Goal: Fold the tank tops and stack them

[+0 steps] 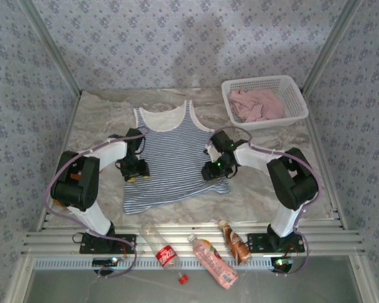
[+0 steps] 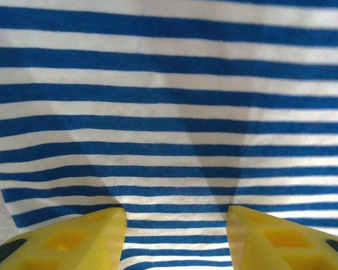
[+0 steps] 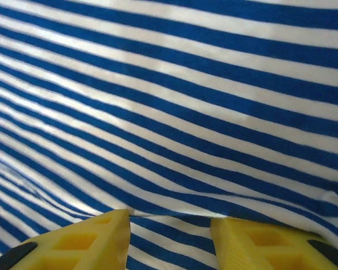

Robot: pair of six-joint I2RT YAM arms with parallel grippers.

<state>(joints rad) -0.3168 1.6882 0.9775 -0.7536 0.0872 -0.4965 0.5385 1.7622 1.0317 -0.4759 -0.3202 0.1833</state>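
Now | left fingers (image 2: pixel 73 242): parted over striped tank top (image 1: pixel 174 161) | right fingers (image 3: pixel 79 242): parted over it too

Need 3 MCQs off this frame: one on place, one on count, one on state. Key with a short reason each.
1. Where is the pink top?
A) in the white basket at the far right
B) spread at the table's centre
C) draped over the left arm

2. How many bottles lie along the near edge?
A) one
B) three
C) five

3. What state is the striped top in?
A) folded into a small square
B) bunched in a heap
C) spread flat, unfolded

Key:
1 A, the pink cloth sits crumpled inside the basket.
2 B, there is a clear one with a red label, a pink one and a brown one.
3 C, straps, body and hem all lie open in the top view.
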